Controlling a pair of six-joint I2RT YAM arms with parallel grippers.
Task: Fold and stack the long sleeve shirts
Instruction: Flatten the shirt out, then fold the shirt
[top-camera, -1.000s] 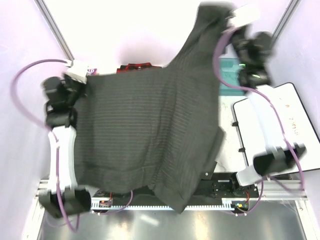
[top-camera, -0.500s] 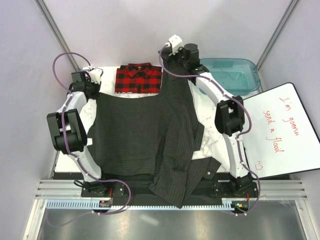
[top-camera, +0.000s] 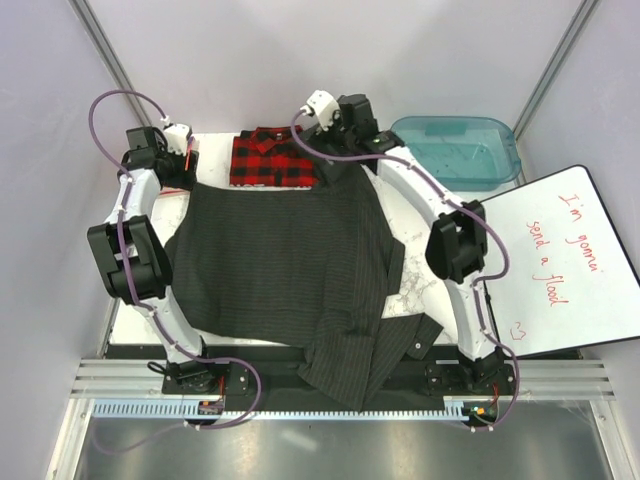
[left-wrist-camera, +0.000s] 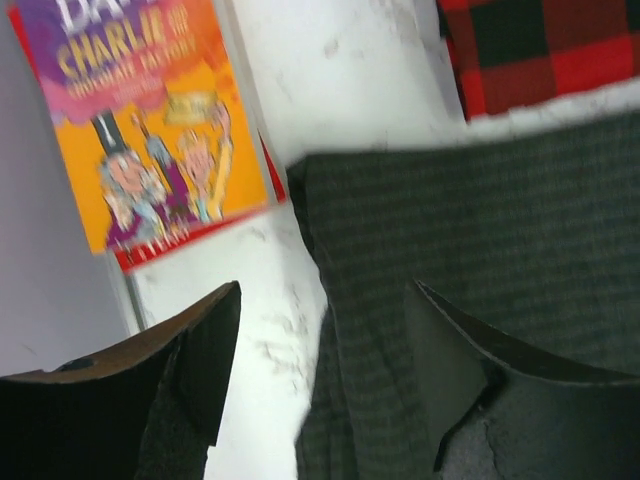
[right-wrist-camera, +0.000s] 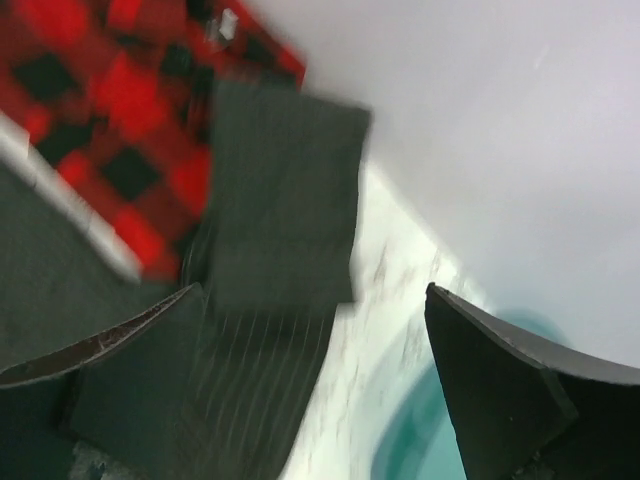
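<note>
Charcoal shirt (left-wrist-camera: 480, 260) corner below left gripper (left-wrist-camera: 325, 300)

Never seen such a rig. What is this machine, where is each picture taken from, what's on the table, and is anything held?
Two robot arms are bolted at the near edge of a table. The wide picture looks down from above; the other two come from a camera on each wrist, the dark wedges being that arm's own fingers. A charcoal pinstriped shirt lies spread, its lower part hanging over the near edge. Beyond it lie a folded plaid shirt and a book; a teal bin stands to the right. The left tool and right tool are open over the shirt's far edge, holding nothing.
</note>
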